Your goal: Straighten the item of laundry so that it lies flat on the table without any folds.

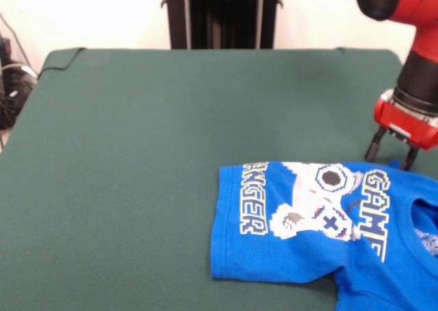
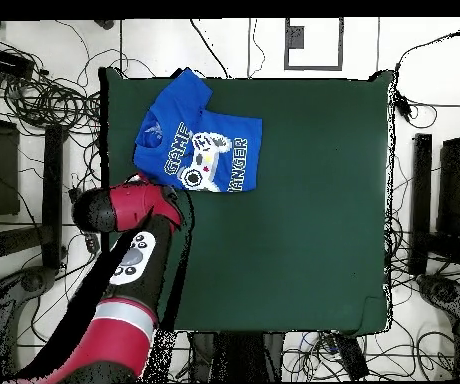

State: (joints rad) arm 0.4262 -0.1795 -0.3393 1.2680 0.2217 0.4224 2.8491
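The blue T-shirt [image 1: 321, 235] is a soft knit of bright, saturated blue, lying print-up on the table [image 1: 150, 153], whose cover is a plain, matte dark green cloth stretched smooth with rounded corners. In the front view the shirt sits at the near right of the table, with its hem edge toward the middle and its right part cut off by the picture's edge; the hem side forms a fairly straight vertical line, slightly rippled, and the lower edge breaks into a notch where a sleeve or a fold begins. The chest carries a white pixel-style game controller [image 1: 320, 201] with grey and blue blocky details, flanked by white-and-yellow block lettering turned sideways. The overhead view shows the shirt [image 2: 199, 140] near one corner of the table [image 2: 314, 240], the body roughly rectangular, with the collar end and one sleeve skewed off at an angle toward the table's edge, so it is not fully squared out. The gripper [image 1: 391, 157] hangs from a glossy red housing on the red and black arm [image 2: 134, 250], just beyond the shirt's far edge; its two thin dark fingers [image 1: 374, 148] stand apart with a bit of the blue shirt between them, the tips at or just above the cloth, and whether they touch it is hard to make out.
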